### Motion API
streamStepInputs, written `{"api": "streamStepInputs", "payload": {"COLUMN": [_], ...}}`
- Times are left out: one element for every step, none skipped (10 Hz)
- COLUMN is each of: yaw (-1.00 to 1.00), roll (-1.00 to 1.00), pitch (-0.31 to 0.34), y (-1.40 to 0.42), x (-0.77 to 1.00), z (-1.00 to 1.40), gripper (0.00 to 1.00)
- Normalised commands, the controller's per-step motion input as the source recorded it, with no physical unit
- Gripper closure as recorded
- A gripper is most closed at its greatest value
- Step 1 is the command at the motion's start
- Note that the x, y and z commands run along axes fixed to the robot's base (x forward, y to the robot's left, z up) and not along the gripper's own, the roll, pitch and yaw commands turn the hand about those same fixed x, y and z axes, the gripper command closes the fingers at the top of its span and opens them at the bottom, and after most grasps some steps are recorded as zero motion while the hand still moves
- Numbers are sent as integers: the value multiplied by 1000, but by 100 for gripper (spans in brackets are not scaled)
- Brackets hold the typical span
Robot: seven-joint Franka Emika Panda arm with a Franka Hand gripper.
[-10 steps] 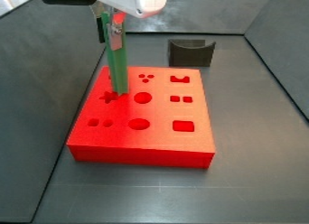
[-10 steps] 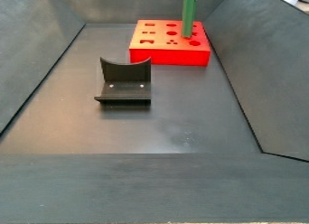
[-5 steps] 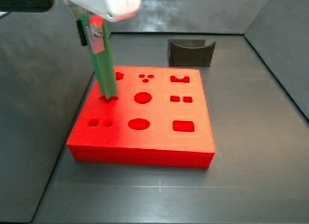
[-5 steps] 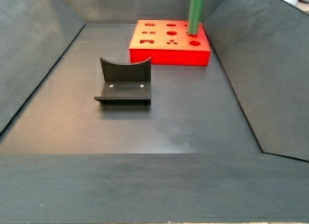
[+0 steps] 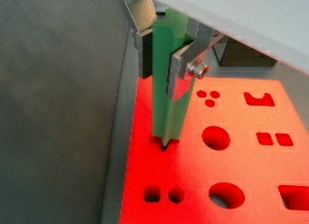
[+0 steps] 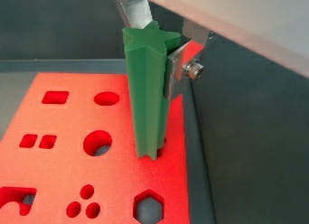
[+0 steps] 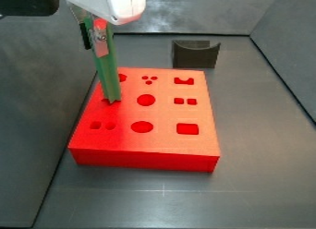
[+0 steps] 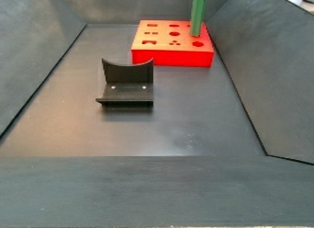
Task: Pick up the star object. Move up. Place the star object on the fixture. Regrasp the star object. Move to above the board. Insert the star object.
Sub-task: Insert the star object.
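Gripper (image 5: 173, 49) stood above the board's (image 7: 167, 140) left edge, its silver fingers (image 5: 191, 54) clamped on the upper part of the star object (image 7: 105, 76). The green peg leaned slightly in a side view, its lower tip on the red top at the star hole. Both wrist views showed that tip close up (image 6: 148, 155), down on the board near its edge, though how deep it sat could not be told. The star-shaped end (image 6: 150, 36) appeared only in a wrist view. A side view (image 8: 197, 16) cut off the gripper and showed just the peg rising from the board (image 8: 172, 53), with the fixture (image 8: 125, 84) well apart on the floor.
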Motion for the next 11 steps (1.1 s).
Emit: {"api": "streamStepInputs", "payload": {"yaw": [151,237,254,237,274,337,111,0,0,0,9], "roll": [0,-17,-24,-6,0,0,0,0,0,0,0], "pitch": [0,0,0,0,0,0,-6,-43,-53,-36,-7], "y": [-77,-40,-31,-57,-37,-9,-97,-169,-180,-89,-9], "x": [6,154,171,97,34,0,-46,-160,-137,-20,0], "z": [-117,-197,-200,-151,-157,-114,-40,-20,0,0,-40], "gripper": [100,100,100,100,100,100,100,100,100,100,100]}}
